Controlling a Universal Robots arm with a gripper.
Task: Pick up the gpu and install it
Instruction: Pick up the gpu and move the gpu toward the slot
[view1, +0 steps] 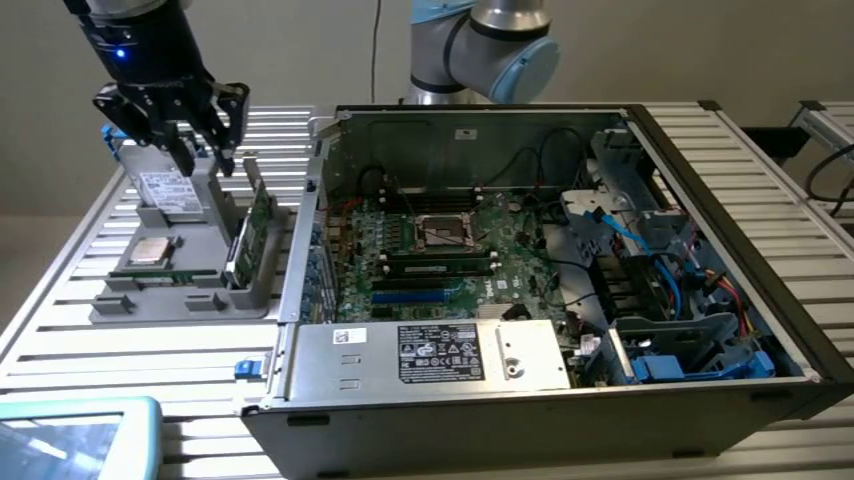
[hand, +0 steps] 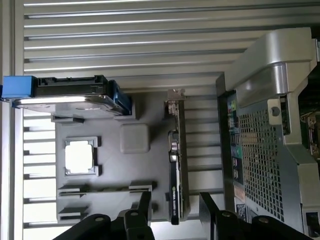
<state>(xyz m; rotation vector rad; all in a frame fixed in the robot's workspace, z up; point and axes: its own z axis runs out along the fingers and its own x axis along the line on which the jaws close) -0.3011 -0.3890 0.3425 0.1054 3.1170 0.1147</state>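
The gpu (view1: 250, 236) stands on edge in a slot of the grey parts holder (view1: 123, 300), beside the open computer case (view1: 721, 200). In the wrist view the gpu (hand: 175, 165) shows edge-on, with its silver bracket at the far end. My gripper (view1: 203, 152) hangs above the holder, a little above and toward the exterior view's left of the card. The gripper (hand: 175, 210) is open: its two black fingers (hand: 144, 205) stand apart on either side of the card's line, and nothing is held.
A silver hard drive (hand: 62, 98) with blue clips stands in the holder (hand: 110, 170), with a processor chip (hand: 80, 156) and a thin memory stick (view1: 160, 275) near it. The case's motherboard (view1: 441, 250) lies exposed. A tablet (view1: 67, 440) sits at the table's front corner.
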